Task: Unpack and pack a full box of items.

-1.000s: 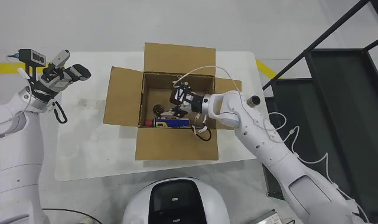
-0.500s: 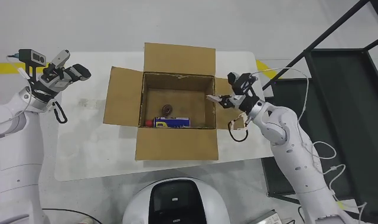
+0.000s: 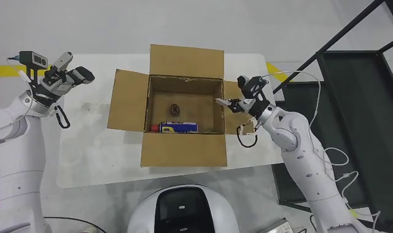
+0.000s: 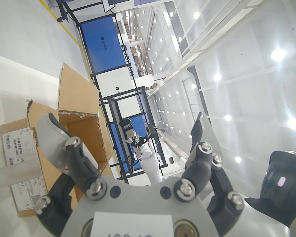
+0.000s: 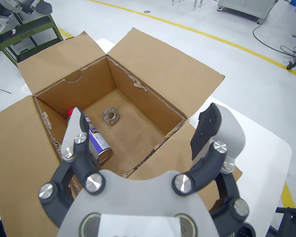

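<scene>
Top view: open brown cardboard box (image 3: 184, 62) sits mid white surface (image 3: 92, 153), with a blue-white spray can (image 3: 178, 127) lying inside near a round metal flange (image 3: 175, 108). Right end effector (image 3: 226, 104) fingers apart, empty, over right flap. Left end effector (image 3: 72, 67) fingers apart, empty, at surface's left edge.

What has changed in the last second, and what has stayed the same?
The right gripper came out of the box, away from the can and the metal ring, to above the right flap, jaws open and empty. The can, the box and the left gripper stayed put.
</scene>
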Controlling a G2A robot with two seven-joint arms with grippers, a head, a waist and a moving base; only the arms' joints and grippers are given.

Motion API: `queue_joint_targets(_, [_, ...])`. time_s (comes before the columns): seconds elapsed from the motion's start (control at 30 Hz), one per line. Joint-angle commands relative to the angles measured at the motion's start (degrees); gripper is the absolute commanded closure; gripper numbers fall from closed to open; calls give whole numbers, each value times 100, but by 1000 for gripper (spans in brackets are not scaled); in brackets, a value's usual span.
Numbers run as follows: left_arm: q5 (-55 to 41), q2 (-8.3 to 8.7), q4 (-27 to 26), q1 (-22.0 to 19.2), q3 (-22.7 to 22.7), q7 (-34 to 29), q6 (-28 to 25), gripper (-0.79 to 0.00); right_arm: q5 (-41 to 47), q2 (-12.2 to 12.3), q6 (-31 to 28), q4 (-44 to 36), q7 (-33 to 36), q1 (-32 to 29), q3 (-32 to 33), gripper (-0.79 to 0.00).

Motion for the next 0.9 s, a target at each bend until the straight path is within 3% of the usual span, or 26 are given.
queue_joint_targets(0.0, [0,0,0,0,0,0,0,-785,-88,12,316,240,-66,29,176,-785])
queue_joint_targets(0.13, [0,0,0,0,0,0,0,-785,-120,83,633,809,-258,50,788,-785])
queue_joint_targets(0.33, [0,0,0,0,0,0,0,-785,-428,194,588,1673,-259,142,1324,-785])
queue_joint_targets(0.6, [0,0,0,0,0,0,0,-785,-821,173,243,3026,-241,593,847,-785])
queue_joint_targets(0.87, [0,0,0,0,0,0,0,-785,-1069,101,313,4046,-394,1026,400,-785])
